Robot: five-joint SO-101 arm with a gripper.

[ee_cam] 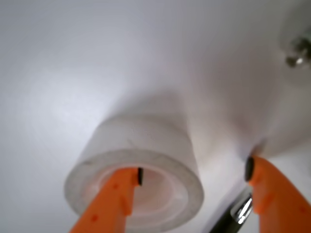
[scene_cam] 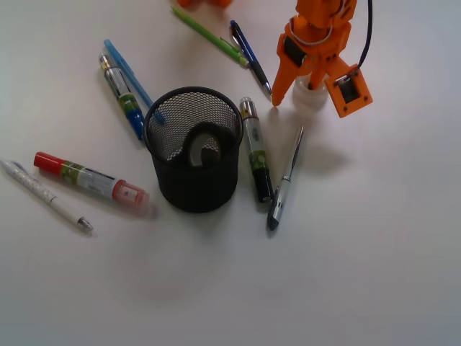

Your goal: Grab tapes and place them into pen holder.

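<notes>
The black mesh pen holder (scene_cam: pixel 193 148) stands on the white table with a dark tape roll (scene_cam: pixel 204 146) inside it. A whitish clear tape roll (scene_cam: pixel 310 95) lies flat at the upper right. My orange gripper (scene_cam: pixel 302 90) is over it and open. In the wrist view the roll (ee_cam: pixel 146 150) fills the lower middle; one finger (ee_cam: pixel 114 199) reaches into its core and the other finger (ee_cam: pixel 272 194) is outside its wall, with a gap to the wall. My gripper (ee_cam: pixel 194 174) straddles the roll's wall. A second dark tape is not visible.
Pens and markers lie around the holder: a silver pen (scene_cam: pixel 285 180) and a black marker (scene_cam: pixel 256 149) to its right, blue pens (scene_cam: pixel 126 86) to its upper left, a red marker (scene_cam: pixel 90 178) and white pen (scene_cam: pixel 45 194) to the left, green (scene_cam: pixel 209 34) and blue pens (scene_cam: pixel 250 54) behind.
</notes>
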